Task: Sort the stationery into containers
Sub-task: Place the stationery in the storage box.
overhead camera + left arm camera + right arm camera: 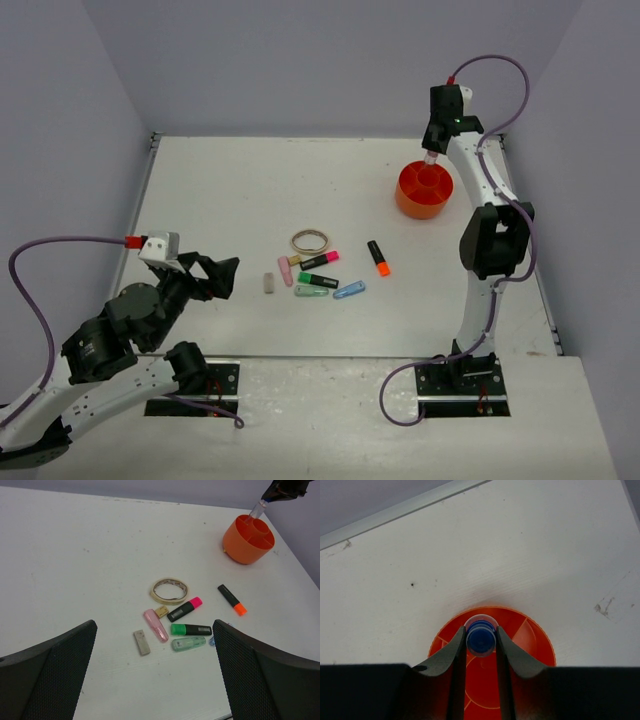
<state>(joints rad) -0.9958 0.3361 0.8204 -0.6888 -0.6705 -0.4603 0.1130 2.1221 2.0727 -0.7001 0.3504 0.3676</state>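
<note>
Table (220, 190): white. Tub (415, 206): orange, divided, near the far right corner. Right gripper (481, 636): above tub, jaws clenched on clear tube with a blue end (481, 641), held upright, lower end inside the rim. Left gripper (225, 276): near the left edge, jaws spread, holding nothing. Loose cluster, mid-table toward the near edge: tape ring (311, 240); pink highlighter (320, 260), green highlighter (318, 279), orange highlighter (378, 258); pink eraser (285, 270), beige eraser (268, 284); green clip (311, 292), blue clip (349, 289).

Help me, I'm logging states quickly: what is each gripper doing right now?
Left gripper: open, holding nothing.
Right gripper: shut on the clear tube with a blue end, over the orange tub.
</note>
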